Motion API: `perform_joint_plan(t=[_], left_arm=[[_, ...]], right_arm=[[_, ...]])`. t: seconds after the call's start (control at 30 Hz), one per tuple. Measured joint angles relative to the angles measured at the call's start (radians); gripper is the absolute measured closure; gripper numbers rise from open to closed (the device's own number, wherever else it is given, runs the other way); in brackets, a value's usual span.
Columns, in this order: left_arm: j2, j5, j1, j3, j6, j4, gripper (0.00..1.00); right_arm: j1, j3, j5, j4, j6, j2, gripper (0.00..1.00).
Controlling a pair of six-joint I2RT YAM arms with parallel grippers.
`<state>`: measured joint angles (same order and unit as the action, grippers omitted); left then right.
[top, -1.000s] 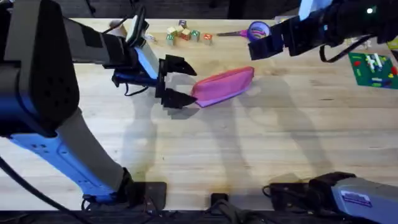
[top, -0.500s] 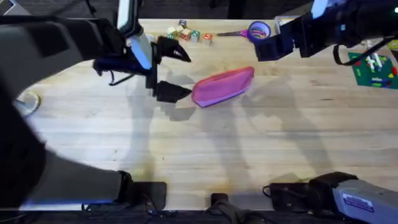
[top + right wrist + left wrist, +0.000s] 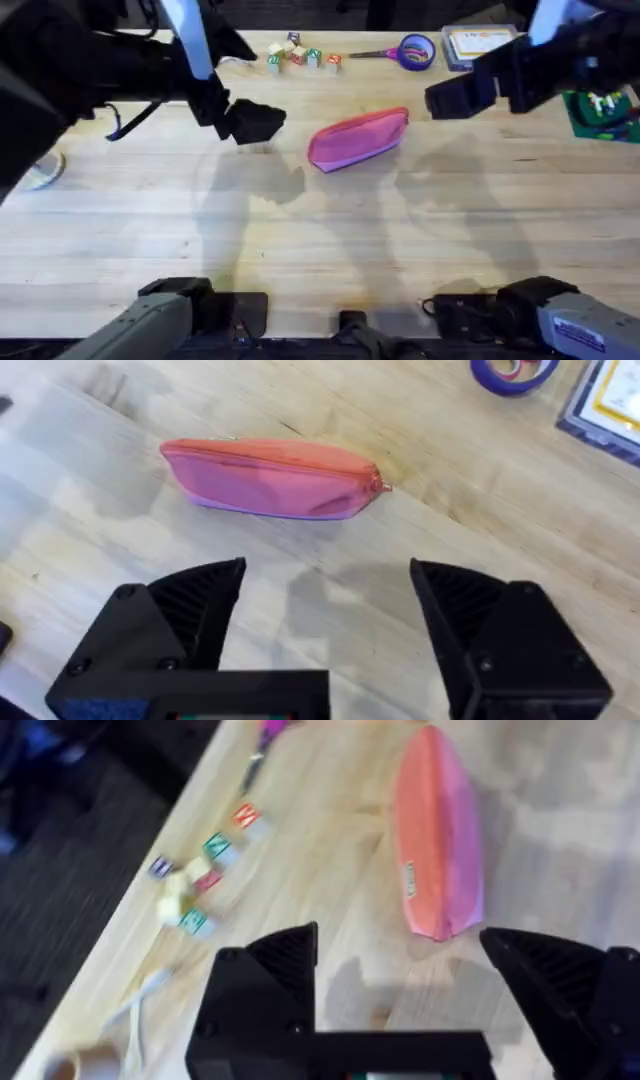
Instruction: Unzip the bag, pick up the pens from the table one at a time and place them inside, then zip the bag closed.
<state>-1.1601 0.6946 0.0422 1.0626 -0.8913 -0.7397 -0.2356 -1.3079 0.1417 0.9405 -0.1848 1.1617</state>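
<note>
From overhead, the left gripper (image 3: 250, 122) has moved away from the bag's (image 3: 358, 139) near end, where it sat a second ago, and pulled back toward its own side; it now hangs clear of the bag over the table (image 3: 330, 235), though its fingers cannot be made out here. The right gripper (image 3: 452, 98) has also drifted outward and sits well apart from the bag's other end. The bag has not shifted and looks zipped, and no pens can be seen on the wood. In the left wrist view, the left gripper (image 3: 440, 970) has its fingers spread wide with nothing between them, the bag (image 3: 437, 835) lying ahead. In the right wrist view, the right gripper (image 3: 325, 595) is likewise spread and empty, the bag (image 3: 270, 478) closed along its zipper. Both arms retreating from a shut bag suggests the task is finished or nearly so.
</note>
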Motion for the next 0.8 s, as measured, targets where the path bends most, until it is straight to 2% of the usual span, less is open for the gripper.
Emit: perform_joint_plan(t=[0.17,0.3,0.47,0.8], left_arm=[[0.073,-0.110,0.000,0.000,0.190,0.000,0.006],[0.115,-0.152,0.000,0.000,0.281,0.000,0.006],[0.136,-0.169,0.000,0.000,0.327,0.004,0.006],[0.136,-0.176,0.000,0.000,0.348,0.004,0.006]], right_arm=[[0.000,0.000,0.000,0.009,0.000,-0.068,0.004],[0.000,0.000,0.000,0.010,0.000,-0.113,0.004],[0.000,0.000,0.000,0.010,0.000,-0.137,0.003],[0.000,0.000,0.000,0.011,-0.003,-0.137,0.004]])
